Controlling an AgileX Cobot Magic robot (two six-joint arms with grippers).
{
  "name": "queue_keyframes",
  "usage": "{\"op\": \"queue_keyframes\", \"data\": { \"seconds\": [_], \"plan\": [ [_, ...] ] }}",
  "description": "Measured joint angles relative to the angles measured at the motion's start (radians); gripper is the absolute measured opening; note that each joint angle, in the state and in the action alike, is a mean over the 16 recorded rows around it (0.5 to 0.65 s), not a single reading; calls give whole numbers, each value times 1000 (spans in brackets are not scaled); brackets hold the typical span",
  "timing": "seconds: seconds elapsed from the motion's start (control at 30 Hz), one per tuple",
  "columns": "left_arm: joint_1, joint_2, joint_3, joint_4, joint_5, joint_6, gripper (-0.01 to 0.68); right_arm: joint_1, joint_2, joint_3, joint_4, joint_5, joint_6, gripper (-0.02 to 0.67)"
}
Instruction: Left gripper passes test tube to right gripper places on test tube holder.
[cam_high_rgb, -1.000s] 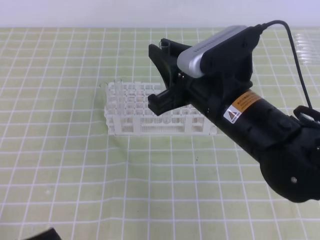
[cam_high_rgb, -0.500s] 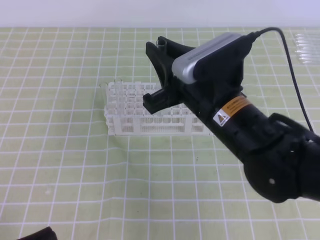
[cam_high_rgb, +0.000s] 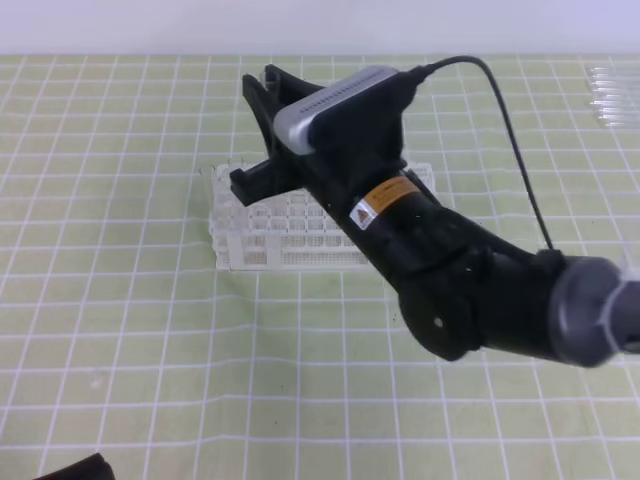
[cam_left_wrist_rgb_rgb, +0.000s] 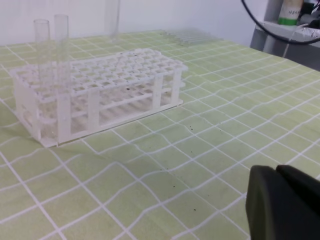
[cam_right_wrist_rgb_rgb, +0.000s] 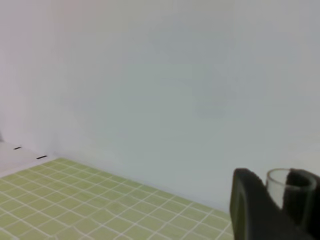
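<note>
Test tube: the clear test tube (cam_right_wrist_rgb_rgb: 289, 186) stands upright between the black fingers of the right gripper (cam_right_wrist_rgb_rgb: 277, 200); in the right wrist view only its open round rim and a short length below it show, against a pale wall.
Right gripper: closed on the test tube, one finger on each side of it. In the high view the right gripper (cam_high_rgb: 262, 135) is held above the far left part of the rack, fingers pointing up and away; the tube itself is too faint to make out there.
Right arm: black, with a silver-grey module on top and an orange-and-white sticker, reaching in from the lower right across the middle.
Rack: the white test tube holder (cam_high_rgb: 240, 235) sits on the green checked mat (cam_high_rgb: 130, 330); its right half is hidden behind the arm.
Tubes in rack: two clear tubes (cam_left_wrist_rgb_rgb: 50, 47) stand upright at the rack's near left end in the left wrist view.
Left gripper: low over the mat, well apart from the rack; the left gripper (cam_left_wrist_rgb_rgb: 280, 200) has its black jaws pressed together, holding nothing.
Spare tubes: more clear tubes (cam_high_rgb: 612, 95) lie at the mat's far right edge.
</note>
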Motion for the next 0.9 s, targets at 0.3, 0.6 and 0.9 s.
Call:
{"op": "queue_keyframes", "data": {
  "seconds": [0.3, 0.6, 0.9],
  "plan": [
    [0, 0, -1, 0, 1, 2, -2, -9, 114, -97, 22, -1, 0, 97],
    [0, -2, -6, -1, 4, 2, -2, -19, 166, -140, 42, 0, 0, 97],
    [0, -3, -10, -2, 7, 2, -2, -19, 189, -153, 31, -5, 8, 97]
  ]
}}
